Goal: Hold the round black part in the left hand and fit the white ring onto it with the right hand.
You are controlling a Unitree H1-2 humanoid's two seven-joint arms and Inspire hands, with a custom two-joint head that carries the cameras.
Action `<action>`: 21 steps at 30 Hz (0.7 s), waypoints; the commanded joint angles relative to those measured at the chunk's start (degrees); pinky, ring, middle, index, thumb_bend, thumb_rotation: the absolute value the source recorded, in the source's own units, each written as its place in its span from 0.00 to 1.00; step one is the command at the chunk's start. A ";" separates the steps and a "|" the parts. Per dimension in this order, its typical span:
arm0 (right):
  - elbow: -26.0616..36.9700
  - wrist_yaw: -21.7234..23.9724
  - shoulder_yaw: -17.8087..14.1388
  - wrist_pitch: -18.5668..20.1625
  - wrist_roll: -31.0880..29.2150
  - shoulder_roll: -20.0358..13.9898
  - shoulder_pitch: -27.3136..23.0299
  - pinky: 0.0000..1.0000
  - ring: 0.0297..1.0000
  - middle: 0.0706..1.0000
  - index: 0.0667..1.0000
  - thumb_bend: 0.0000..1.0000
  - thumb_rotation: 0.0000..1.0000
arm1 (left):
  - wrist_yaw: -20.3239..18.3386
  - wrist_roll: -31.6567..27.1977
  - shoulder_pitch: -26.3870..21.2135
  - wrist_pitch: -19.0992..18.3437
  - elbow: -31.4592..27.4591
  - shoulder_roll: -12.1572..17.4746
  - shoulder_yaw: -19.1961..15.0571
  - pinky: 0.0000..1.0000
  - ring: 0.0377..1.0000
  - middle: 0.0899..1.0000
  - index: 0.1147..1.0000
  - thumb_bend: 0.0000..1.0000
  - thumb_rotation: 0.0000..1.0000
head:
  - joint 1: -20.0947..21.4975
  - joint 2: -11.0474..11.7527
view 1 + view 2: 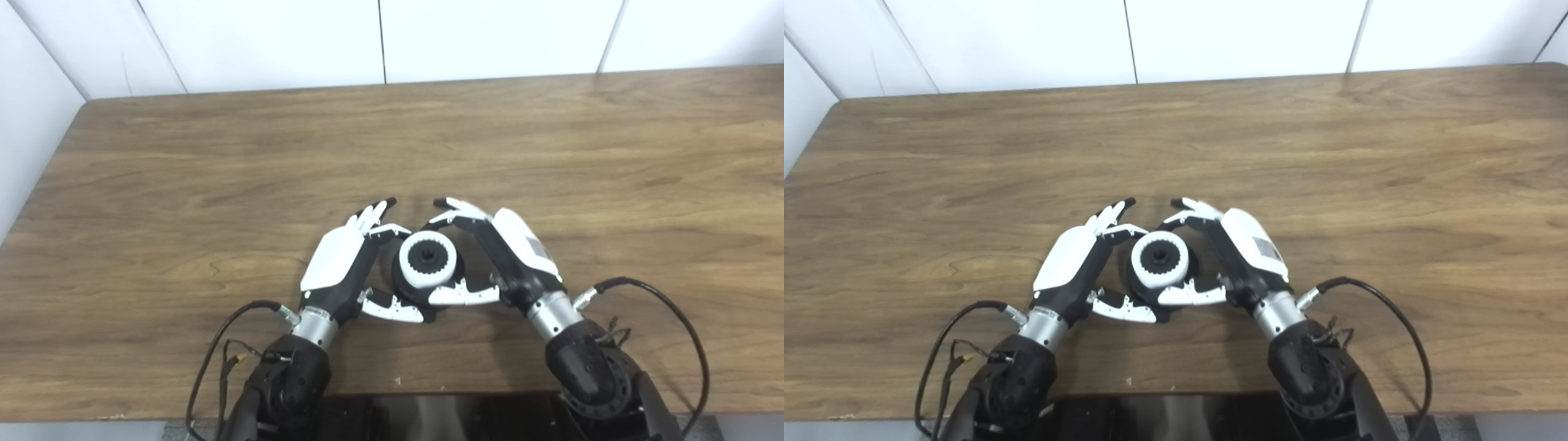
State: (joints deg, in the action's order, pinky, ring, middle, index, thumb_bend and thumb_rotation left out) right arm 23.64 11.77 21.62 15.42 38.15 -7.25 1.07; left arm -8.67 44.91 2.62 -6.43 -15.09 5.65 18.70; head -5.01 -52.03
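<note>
Round black part (409,288) on table (184,184), white ring (427,261) seated on it, left robot hand (358,263) and right robot hand (490,254) cupped around, grip unclear

white ring (427,260); black part (409,290)

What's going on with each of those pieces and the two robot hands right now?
round black part: resting on the table, white ring on top.
white ring: seated on the black part, toothed hole facing up.
left hand: cupped around the part's left side, fingers apart.
right hand: cupped around the right side, thumb at the ring.

White-backed hands (343,263) — seemingly black cables (667,306)
</note>
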 commanded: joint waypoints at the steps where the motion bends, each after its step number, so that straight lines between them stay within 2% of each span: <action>1: 2.91 0.81 -0.59 0.23 -0.30 0.76 -1.53 0.90 0.93 0.93 0.93 0.93 0.38 | 0.33 -0.09 -1.91 0.05 -2.80 -0.11 -0.36 1.00 1.00 1.00 0.55 0.91 0.29 | -0.06 -0.08; 5: 3.25 1.86 -0.80 0.81 -0.54 0.83 -1.81 0.90 0.94 0.94 0.99 0.97 0.42 | 0.19 -0.03 -1.96 -0.12 -3.00 -0.07 -0.51 1.00 1.00 1.00 0.55 0.91 0.29 | -0.02 -0.14; 11: 3.57 3.54 -1.04 1.69 -0.61 0.42 -2.38 0.92 0.98 0.98 1.00 1.00 0.40 | 0.04 0.00 -2.02 -0.66 -3.28 0.04 -0.64 1.00 1.00 1.00 0.55 0.90 0.29 | 0.19 -0.12; 15: 4.14 5.87 -1.38 2.42 -0.52 -0.78 -3.04 0.98 1.00 1.00 1.00 1.00 0.42 | 0.22 0.41 -2.04 -0.84 -3.32 0.07 -0.60 1.00 1.00 1.00 0.55 0.90 0.28 | 0.44 0.08; 21: 4.42 8.56 -1.48 3.38 0.27 -3.14 -3.90 0.97 1.00 1.00 1.00 1.00 0.44 | 0.06 0.27 -1.84 -0.91 -3.58 0.25 -0.71 1.00 1.00 1.00 0.55 0.90 0.28 | 1.10 0.80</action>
State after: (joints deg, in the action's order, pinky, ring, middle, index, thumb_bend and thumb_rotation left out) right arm 25.83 19.84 20.70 19.05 38.53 -10.56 -1.12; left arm -9.52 44.98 2.46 -7.93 -15.91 5.83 18.39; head -3.87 -51.15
